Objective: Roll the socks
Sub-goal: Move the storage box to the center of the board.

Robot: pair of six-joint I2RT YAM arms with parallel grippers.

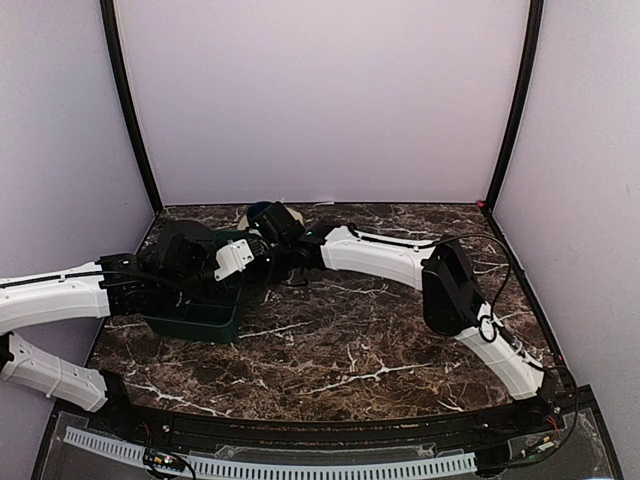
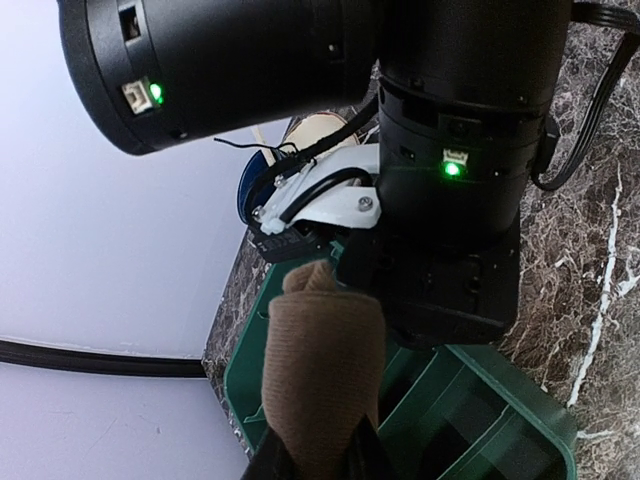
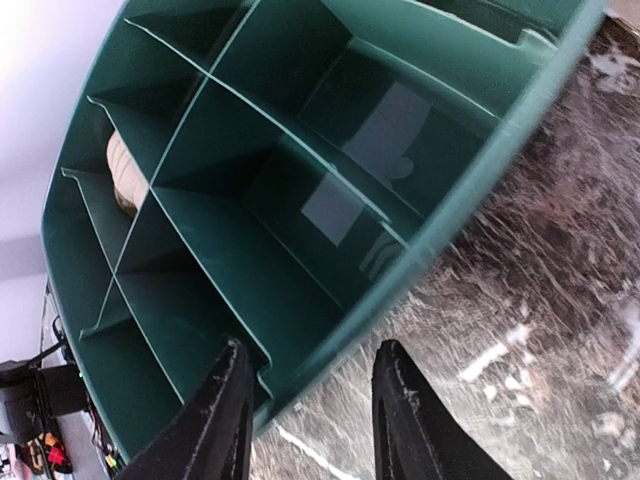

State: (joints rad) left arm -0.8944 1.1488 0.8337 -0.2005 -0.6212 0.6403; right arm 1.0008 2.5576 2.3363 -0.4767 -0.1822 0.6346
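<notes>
A tan rolled sock [image 2: 320, 370] stands between the fingers of my left gripper [image 2: 318, 452], which is shut on it and holds it over the green divided bin [image 2: 470, 420]. A second pale roll of sock [image 3: 123, 175] lies in a far compartment of that bin [image 3: 300, 150]. My right gripper [image 3: 312, 355] is open and straddles the bin's rim [image 3: 480, 180], one finger inside the wall and one over the marble outside. From above, both wrists crowd together over the bin [image 1: 200, 325] at the left, and the socks are hidden there.
A beige saucer with a blue cup [image 1: 275, 215] sits just behind the bin near the back wall. The right arm's black wrist [image 2: 450, 150] hangs very close above the held sock. The marble tabletop [image 1: 380, 340] spreads to the right.
</notes>
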